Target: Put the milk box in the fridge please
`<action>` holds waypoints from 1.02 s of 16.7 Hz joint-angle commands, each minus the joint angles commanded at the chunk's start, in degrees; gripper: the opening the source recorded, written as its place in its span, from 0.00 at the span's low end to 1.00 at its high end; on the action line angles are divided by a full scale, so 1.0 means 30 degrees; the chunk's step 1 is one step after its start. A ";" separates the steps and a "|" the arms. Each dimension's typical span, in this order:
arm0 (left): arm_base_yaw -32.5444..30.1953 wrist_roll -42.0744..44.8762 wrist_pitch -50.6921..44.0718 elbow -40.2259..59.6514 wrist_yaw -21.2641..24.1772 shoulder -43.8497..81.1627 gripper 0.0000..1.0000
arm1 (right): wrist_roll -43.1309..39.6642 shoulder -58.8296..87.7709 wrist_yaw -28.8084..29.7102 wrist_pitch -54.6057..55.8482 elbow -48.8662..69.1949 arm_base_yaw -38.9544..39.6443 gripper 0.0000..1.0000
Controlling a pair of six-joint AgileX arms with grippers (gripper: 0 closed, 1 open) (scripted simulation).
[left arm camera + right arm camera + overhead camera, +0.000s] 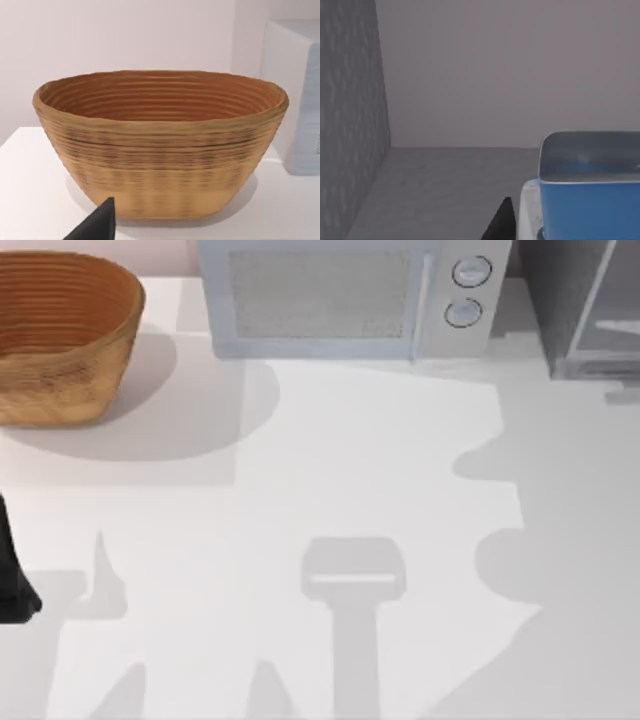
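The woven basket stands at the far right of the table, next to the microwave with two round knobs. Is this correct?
Not quite. The top view shows the woven basket at the far left of the table, not the right. It does stand next to the microwave with two round knobs.

A woven basket stands upright on the white bench, its ribbed inside open to view. Just beside it stands the pale corner of a boxy appliance. A dark fingertip of the left claw pokes in close before the basket's base.
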 joint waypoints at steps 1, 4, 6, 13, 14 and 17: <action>0.0000 0.0000 0.0000 0.0000 0.0000 0.0000 1.00 | 0.0016 0.1255 -0.0154 0.0678 0.0549 -0.0157 0.00; 0.0000 0.0000 0.0000 0.0000 0.0000 0.0000 1.00 | 0.0057 0.3783 -0.0486 0.2109 0.1707 -0.0484 0.00; 0.0000 0.0000 0.0000 0.0000 0.0000 0.0000 1.00 | 0.0070 0.4446 -0.0578 0.2495 0.2020 -0.0571 0.00; 0.0000 0.0000 0.0000 0.0000 0.0000 0.0000 1.00 | 0.0101 0.4599 -0.0549 0.2318 0.2237 -0.0440 0.00; 0.0000 0.0000 0.0000 0.0000 0.0000 0.0000 1.00 | 0.0097 0.4810 -0.0508 0.2083 0.2686 -0.0398 0.00; 0.0000 0.0000 0.0000 0.0000 0.0000 0.0000 1.00 | 0.0059 0.5910 -0.0267 0.0738 0.5244 -0.0203 0.00</action>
